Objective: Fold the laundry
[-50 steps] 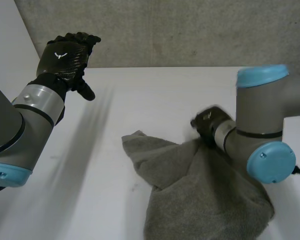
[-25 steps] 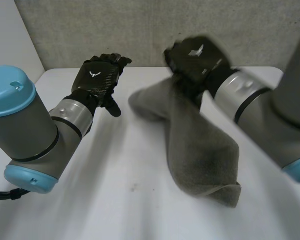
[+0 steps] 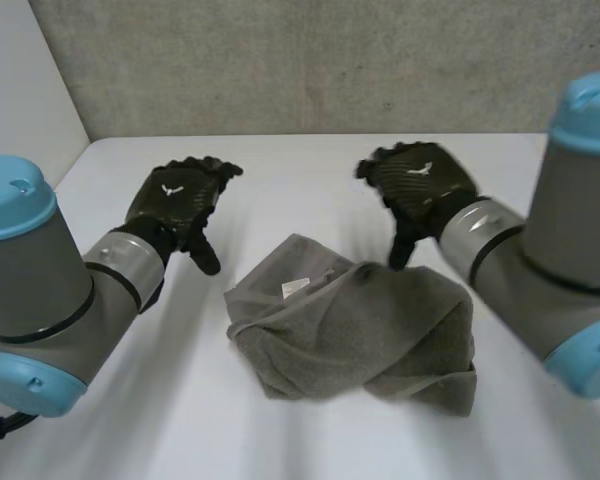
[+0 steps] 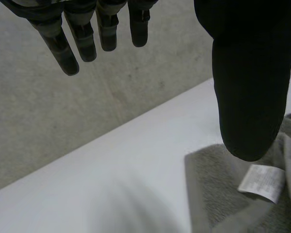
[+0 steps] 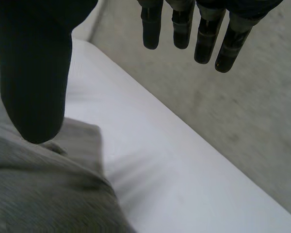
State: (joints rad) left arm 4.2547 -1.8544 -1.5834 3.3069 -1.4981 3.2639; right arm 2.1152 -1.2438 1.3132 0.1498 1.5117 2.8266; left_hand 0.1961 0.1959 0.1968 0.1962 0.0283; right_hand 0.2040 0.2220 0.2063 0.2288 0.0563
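towel [image 3: 355, 330]: grey, crumpled heap on white table [image 3: 280, 180], white label [image 3: 297, 288] facing up near its far-left edge | left hand [image 3: 175, 205]: left of towel, apart from it, fingers [image 4: 82, 43] straight, thumb wide, empty | right hand [image 3: 415, 185]: at towel's far-right edge, fingers straight, empty | grey wall [image 3: 330, 60]: beyond towel

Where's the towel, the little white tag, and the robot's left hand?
towel [image 3: 380, 330]: head view, middle of the grey cloth.
tag [image 4: 261, 182]: left wrist view, centre of the white label.
left hand [image 3: 177, 200]: head view, back of the hand.
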